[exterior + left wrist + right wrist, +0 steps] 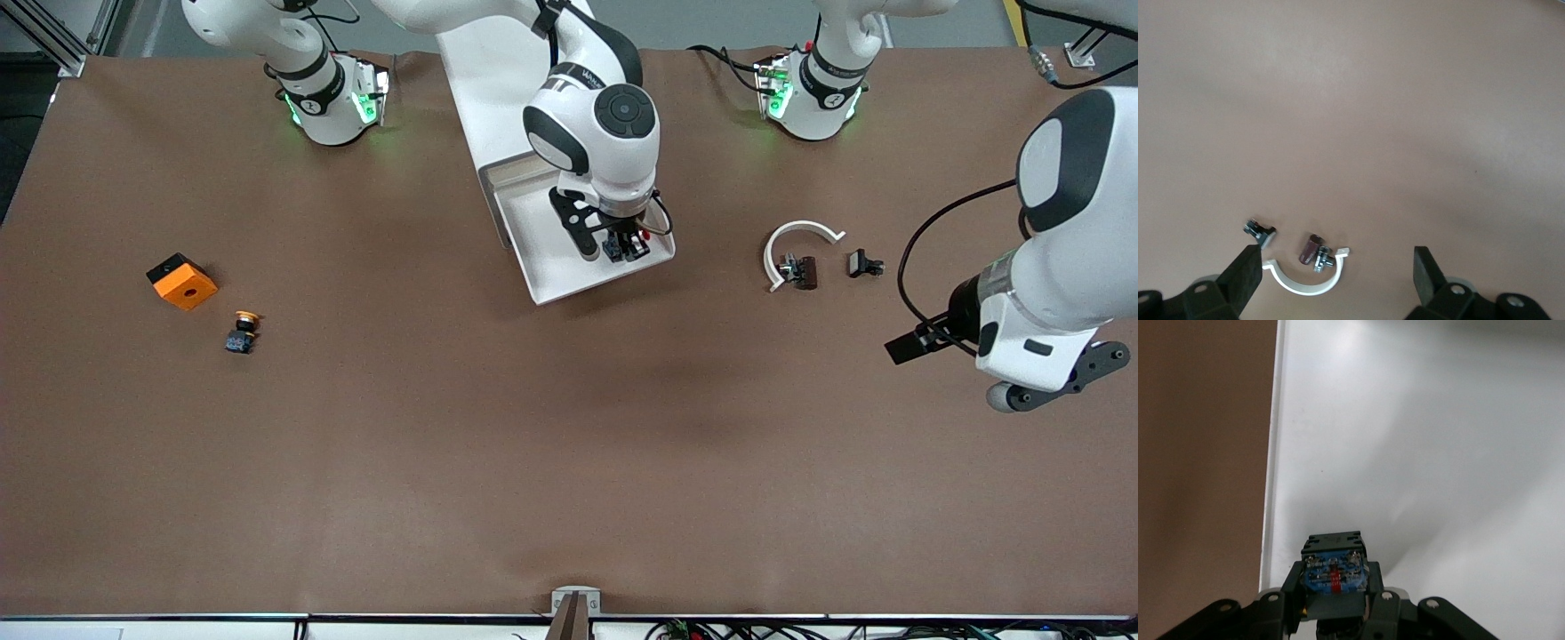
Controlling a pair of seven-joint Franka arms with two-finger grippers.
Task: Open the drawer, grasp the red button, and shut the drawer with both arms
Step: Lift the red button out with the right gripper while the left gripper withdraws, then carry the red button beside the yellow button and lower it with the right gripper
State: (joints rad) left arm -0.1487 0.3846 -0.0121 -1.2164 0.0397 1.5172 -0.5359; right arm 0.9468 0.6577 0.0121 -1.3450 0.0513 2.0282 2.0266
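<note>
While you watch the front view, start with the cabinet (480, 80): it sits between the two arm bases, and its drawer (569, 267) is pulled out toward the front camera, white tray floor exposed.

Right arm (591, 124) reaches from its base down into that drawer. Right gripper (625, 246) is low inside the tray, jaws pinched on the button (637, 236). Your right wrist view confirms it: the button's (1335, 570) black body with blue contact block sits clamped between the fingers (1293, 587), over the white tray floor (1438, 453) near one side wall.

Left arm (1058, 258) is moving high over the table (569, 462) at its own end. Left gripper (1338, 277) has jaws spread wide, nothing between them.

Smaller stuff on the table: orange cube (181, 282) toward the right arm's end, yellow-capped button (242, 332) just beside it and nearer the front camera. Toward the left arm's end you see a white curved clip (794, 242), a small dark cylinder part (799, 271) touching it, and a small black part (864, 264) near them.
</note>
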